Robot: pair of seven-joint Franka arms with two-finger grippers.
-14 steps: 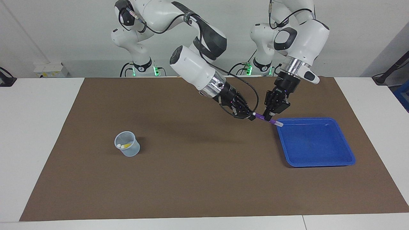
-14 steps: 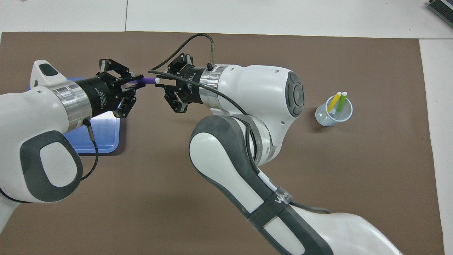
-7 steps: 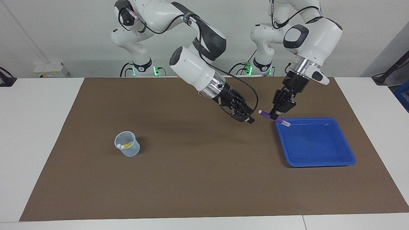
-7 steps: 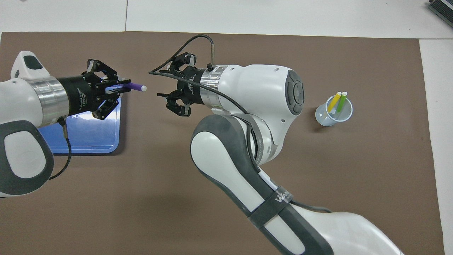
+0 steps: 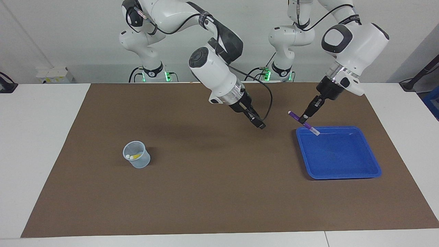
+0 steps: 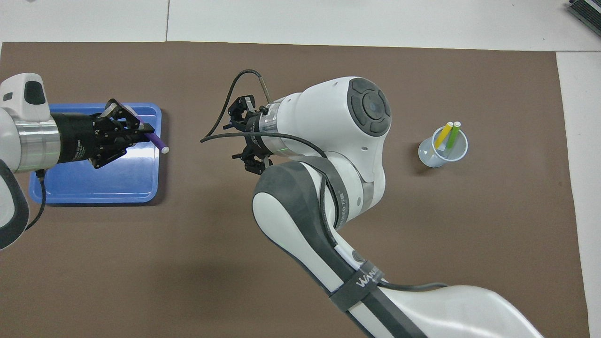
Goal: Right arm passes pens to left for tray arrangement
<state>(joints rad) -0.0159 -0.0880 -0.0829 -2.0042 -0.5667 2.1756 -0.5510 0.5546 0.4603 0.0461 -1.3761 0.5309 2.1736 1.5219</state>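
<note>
My left gripper (image 5: 304, 119) is shut on the middle of the purple pen (image 5: 295, 115), which hangs slanted in the air. The pen's pale end, seen from above, sits over the side of the blue tray (image 5: 343, 154) that is farthest from the robots. In the overhead view the purple pen (image 6: 156, 141) pokes out past the tray's rim (image 6: 94, 201). My right gripper (image 5: 259, 125) is open and holds nothing, hanging over the bare mat beside the tray. The yellow pen (image 6: 443, 134) and the green pen (image 6: 452, 134) stand in a translucent cup (image 6: 441, 154).
The cup (image 5: 137, 156) stands on the brown mat (image 5: 219, 192) toward the right arm's end of the table. The tray lies at the left arm's end. White table surface borders the mat on all sides but the robots' side.
My right gripper let go of the purple pen, opened and drew back, turning downward. My left gripper kept the pen and carried it toward the tray.
</note>
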